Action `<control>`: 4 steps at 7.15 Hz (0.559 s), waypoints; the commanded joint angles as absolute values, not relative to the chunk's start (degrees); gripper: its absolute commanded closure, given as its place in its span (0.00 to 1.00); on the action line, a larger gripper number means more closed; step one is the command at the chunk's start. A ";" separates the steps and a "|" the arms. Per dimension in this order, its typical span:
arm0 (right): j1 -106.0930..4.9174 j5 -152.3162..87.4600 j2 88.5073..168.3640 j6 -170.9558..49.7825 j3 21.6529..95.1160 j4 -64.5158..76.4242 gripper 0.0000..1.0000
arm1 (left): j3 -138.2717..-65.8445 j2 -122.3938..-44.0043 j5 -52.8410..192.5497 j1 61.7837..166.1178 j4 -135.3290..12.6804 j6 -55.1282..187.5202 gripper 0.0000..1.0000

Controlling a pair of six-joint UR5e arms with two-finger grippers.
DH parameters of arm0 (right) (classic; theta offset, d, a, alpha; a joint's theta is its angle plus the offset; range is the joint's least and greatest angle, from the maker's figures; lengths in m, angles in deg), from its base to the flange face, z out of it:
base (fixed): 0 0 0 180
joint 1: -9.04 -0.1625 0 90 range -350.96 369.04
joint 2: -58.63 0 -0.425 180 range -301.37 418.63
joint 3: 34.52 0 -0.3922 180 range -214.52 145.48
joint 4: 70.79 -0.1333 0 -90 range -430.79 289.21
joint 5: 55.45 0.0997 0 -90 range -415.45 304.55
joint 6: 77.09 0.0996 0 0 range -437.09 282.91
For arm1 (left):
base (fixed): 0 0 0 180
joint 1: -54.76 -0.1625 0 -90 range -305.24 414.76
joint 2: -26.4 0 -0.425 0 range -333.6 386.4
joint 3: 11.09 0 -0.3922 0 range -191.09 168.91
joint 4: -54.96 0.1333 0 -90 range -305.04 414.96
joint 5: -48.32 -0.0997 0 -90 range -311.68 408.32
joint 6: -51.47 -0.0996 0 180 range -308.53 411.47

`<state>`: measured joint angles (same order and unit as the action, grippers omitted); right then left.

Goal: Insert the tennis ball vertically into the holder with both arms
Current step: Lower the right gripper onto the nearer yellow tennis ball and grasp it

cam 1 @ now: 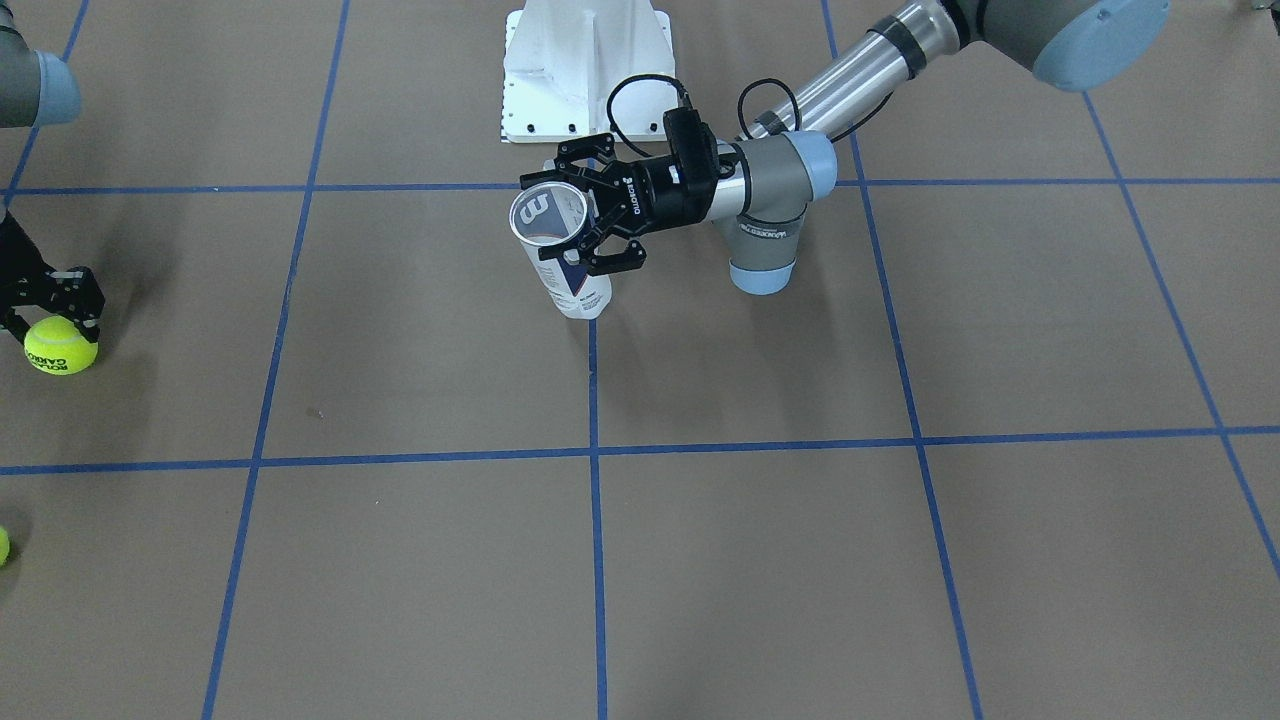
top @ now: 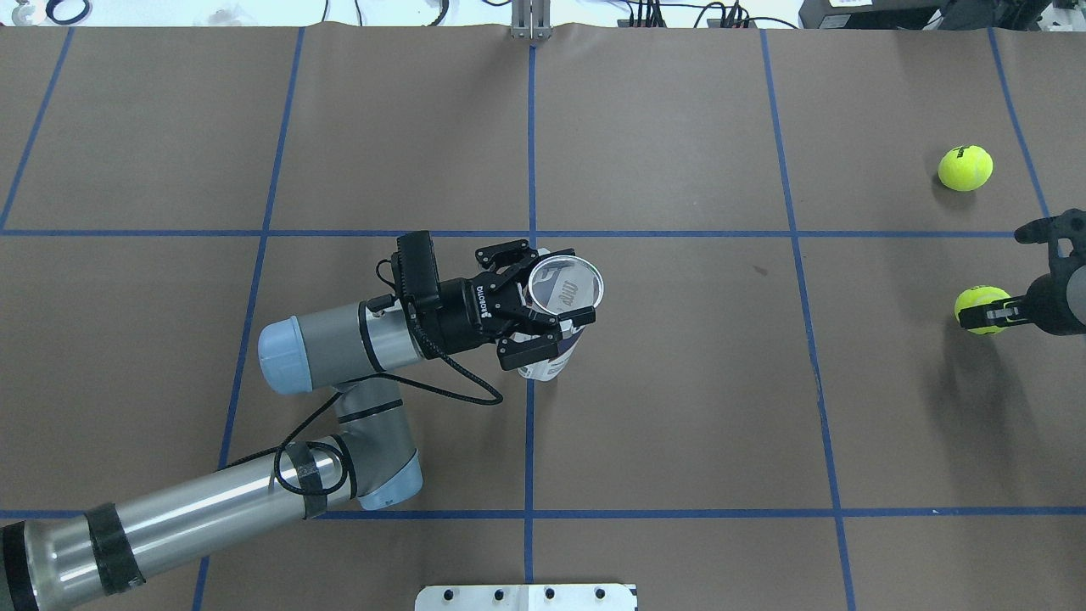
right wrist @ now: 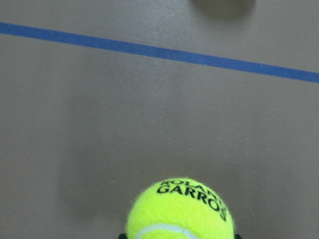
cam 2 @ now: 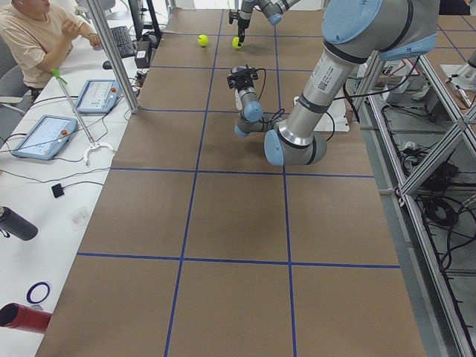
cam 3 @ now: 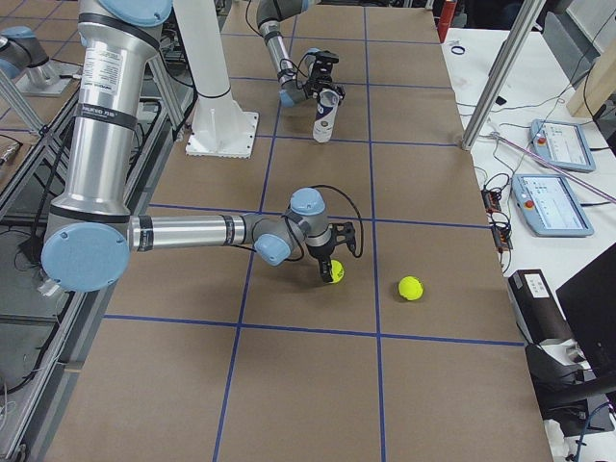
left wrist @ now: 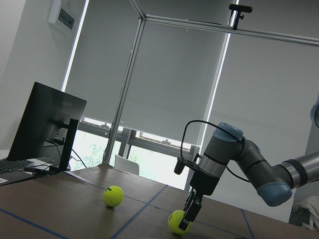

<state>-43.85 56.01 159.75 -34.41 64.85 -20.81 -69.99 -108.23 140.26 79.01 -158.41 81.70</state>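
Tennis ball (cam 1: 61,350) gripped, second ball (top: 965,167) loose, one holder (cam 1: 578,288).

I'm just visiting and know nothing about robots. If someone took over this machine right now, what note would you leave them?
Left end effector: shut on the holder, upright near the middle of the table; it looks empty.
Right end effector: shut on a tennis ball, low at the robot's far right.
Second ball lies loose nearby.
Done: both grasps.
Left: carry the ball over and drop it in the holder.
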 commanded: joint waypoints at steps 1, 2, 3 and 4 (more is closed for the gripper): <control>-46.31 61.05 157.53 -33.85 69.17 -20.34 1.00 | -70.06 -108.17 140.25 78.93 -158.44 81.70 0.42; -48.07 65.18 155.07 -33.24 70.06 -20.43 1.00 | -70.06 -108.17 140.25 78.93 -158.62 81.70 0.42; -48.69 67.92 151.39 -30.18 70.76 -20.26 1.00 | -70.06 -108.17 140.25 78.93 -158.62 81.70 0.42; -48.70 70.30 145.61 -22.50 70.86 -20.17 1.00 | -70.06 -108.17 140.25 78.84 -158.62 81.70 0.42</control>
